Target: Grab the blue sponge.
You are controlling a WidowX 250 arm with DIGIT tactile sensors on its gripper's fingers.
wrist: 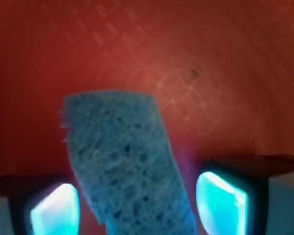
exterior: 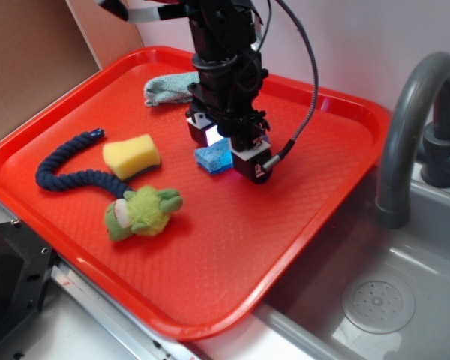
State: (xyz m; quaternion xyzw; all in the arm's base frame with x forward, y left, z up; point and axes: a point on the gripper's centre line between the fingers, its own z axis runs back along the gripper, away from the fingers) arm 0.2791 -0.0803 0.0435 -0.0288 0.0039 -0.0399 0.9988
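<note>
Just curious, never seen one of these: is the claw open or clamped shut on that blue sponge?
Open. In the wrist view the gripper straddles the blue sponge, with a gap between sponge and right finger.

A red tray [exterior: 307, 225] carries everything. The blue sponge [exterior: 214, 157] lies near its middle; left of it a yellow sponge [exterior: 131, 155], rope [exterior: 67, 169] and green plush toy [exterior: 141, 211]; behind it a grey cloth [exterior: 169, 90].

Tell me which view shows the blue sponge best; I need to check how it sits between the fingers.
The wrist view. The blue sponge reaches the bottom of the frame, tilted, between the two glowing fingers, a gap showing at the right one. In the exterior view the blue sponge is partly hidden behind the hand on the red tray.
</note>
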